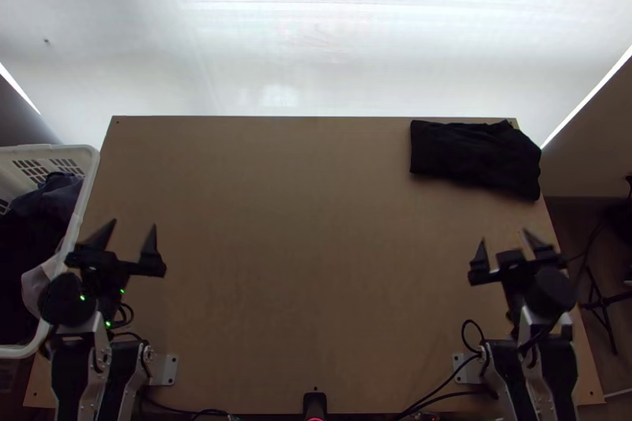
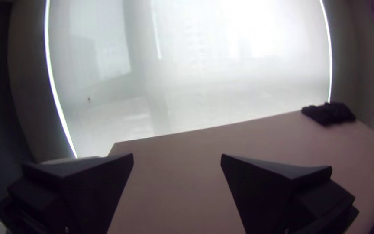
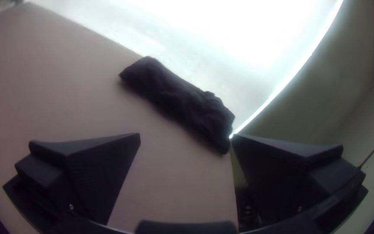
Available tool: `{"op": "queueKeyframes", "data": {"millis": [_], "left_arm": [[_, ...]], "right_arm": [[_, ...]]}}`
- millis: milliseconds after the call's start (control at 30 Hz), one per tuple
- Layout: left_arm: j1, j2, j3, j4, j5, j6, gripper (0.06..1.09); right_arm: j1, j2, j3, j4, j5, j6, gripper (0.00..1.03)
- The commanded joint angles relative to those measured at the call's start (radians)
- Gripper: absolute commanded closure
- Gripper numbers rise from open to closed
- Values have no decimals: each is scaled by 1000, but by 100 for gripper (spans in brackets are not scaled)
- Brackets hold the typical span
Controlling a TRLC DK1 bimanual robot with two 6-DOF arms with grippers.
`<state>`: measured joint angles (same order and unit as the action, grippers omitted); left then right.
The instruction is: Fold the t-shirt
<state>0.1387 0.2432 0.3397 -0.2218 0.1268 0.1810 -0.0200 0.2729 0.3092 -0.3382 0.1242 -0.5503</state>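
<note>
Along the near edge of a smooth light-brown wooden table [image 1: 316,279], a left arm [image 1: 92,354] and right arm [image 1: 539,354] of silver-grey links and black joints point toward the far side. A white, slot-walled plastic basket [image 1: 88,176] sits at the left, holding rumpled cloth. The left gripper [image 1: 133,225] and right gripper [image 1: 505,236], each with wide, tapering black fingers, are spread apart, grasping nothing. Near the far right corner, the black fabric t-shirt [image 1: 474,154] lies folded into a wrinkled oblong.
</note>
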Motion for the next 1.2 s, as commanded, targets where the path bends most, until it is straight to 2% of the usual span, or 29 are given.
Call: {"op": "queueKeyframes", "data": {"millis": [0, 33, 133, 233, 300, 367, 400, 433, 467, 633, 800, 1000, 1100, 1167], "left_arm": [[53, 436, 456, -172, -84, -245, 10], [56, 504, 555, -226, -87, -296, 10], [56, 729, 901, -467, -87, -390, 10], [113, 996, 1303, -765, -84, -460, 10], [208, 1162, 1539, -927, -78, -489, 10], [274, 1309, 1747, -1127, -92, -483, 10], [315, 1377, 1839, -1214, -130, -426, 10], [320, 1420, 1877, -1245, -227, -344, 10], [358, 1430, 1875, -1242, -257, -331, 10], [521, 1496, 1820, -1246, -257, -255, 10], [682, 1647, 1817, -1258, -250, -201, 10], [776, 1772, 1720, -1268, -260, -104, 11], [834, 1812, 1685, -1205, -391, -52, 11], [883, 1837, 1661, -1188, -417, -23, 11]], "right_arm": [[-100, 581, 561, -58, 88, 342, 4], [-140, 675, 703, -139, 80, 434, 4], [-152, 910, 1133, -446, 28, 621, 4], [-133, 1131, 1555, -769, -5, 716, 4], [-101, 1236, 1771, -918, -21, 670, 4], [-84, 1258, 1846, -944, -58, 642, 4], [-78, 1258, 1872, -966, -93, 563, 4], [-28, 1260, 1897, -975, -93, 490, 4], [25, 1260, 1918, -975, -92, 457, 4], [256, 1275, 2030, -995, -90, 285, 4], [379, 1325, 2050, -1091, -93, 135, 4], [393, 1361, 2049, -1110, -104, 110, 4], [385, 1364, 2047, -1118, -113, 110, 4], [377, 1364, 2047, -1130, -127, 110, 4]]}}
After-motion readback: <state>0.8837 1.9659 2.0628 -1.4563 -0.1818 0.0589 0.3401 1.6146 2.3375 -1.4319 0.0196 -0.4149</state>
